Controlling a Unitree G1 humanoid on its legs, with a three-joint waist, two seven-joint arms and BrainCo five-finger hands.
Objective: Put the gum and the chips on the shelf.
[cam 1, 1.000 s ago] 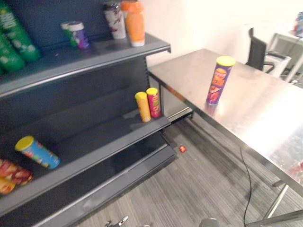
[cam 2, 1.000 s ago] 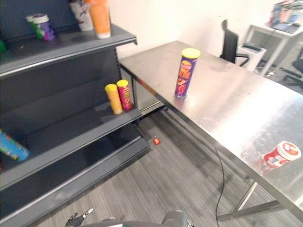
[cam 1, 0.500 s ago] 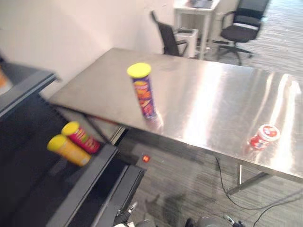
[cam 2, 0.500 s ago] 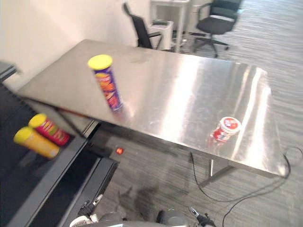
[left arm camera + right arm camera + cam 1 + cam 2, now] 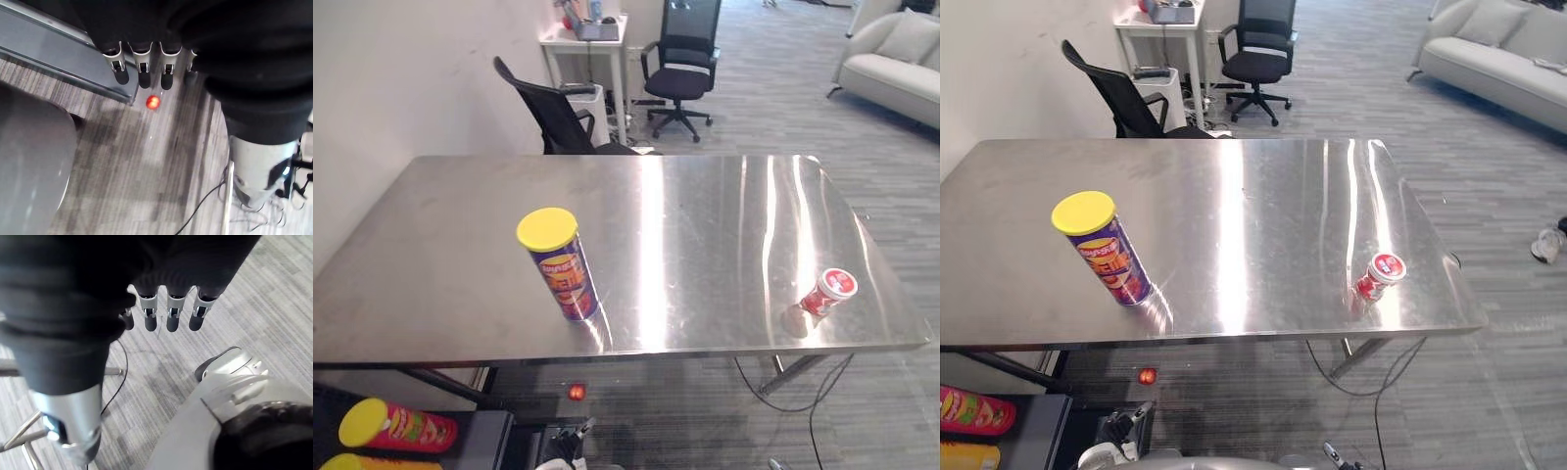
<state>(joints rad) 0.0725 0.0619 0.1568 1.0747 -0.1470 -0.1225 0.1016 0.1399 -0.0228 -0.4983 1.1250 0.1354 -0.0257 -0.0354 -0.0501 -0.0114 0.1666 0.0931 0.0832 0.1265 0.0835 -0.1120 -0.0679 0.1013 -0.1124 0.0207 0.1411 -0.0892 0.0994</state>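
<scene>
Chips can and gum tub sit apart on table; left hand and right hand hang, fingers relaxed, empty.

The purple chips can standing on the bench is carrying a red-and-yellow label. The small red gum tub is showing what may be pale print on its side. No word or number is coming through legibly on either.
</scene>
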